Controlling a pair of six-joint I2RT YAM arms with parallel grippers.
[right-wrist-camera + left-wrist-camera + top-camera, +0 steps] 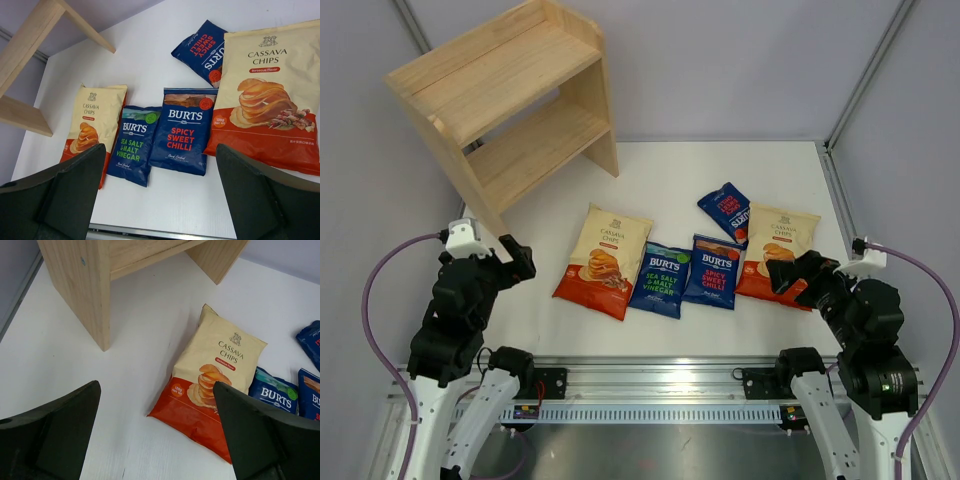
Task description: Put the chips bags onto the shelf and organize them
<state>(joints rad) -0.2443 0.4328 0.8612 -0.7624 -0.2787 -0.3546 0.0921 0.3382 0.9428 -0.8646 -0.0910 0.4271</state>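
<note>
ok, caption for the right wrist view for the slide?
Open right gripper facing five chips bags flat on the table, shelf at upper left.

The left arm (460,310) and right arm (865,320) are showing matte black joints above white lower links. A lilac cable (366,295) is looping out at nine o'clock, a second cable (938,275) at three o'clock. The left gripper (156,386) and right gripper (160,147) are showing blunt black wedge fingers.
</note>
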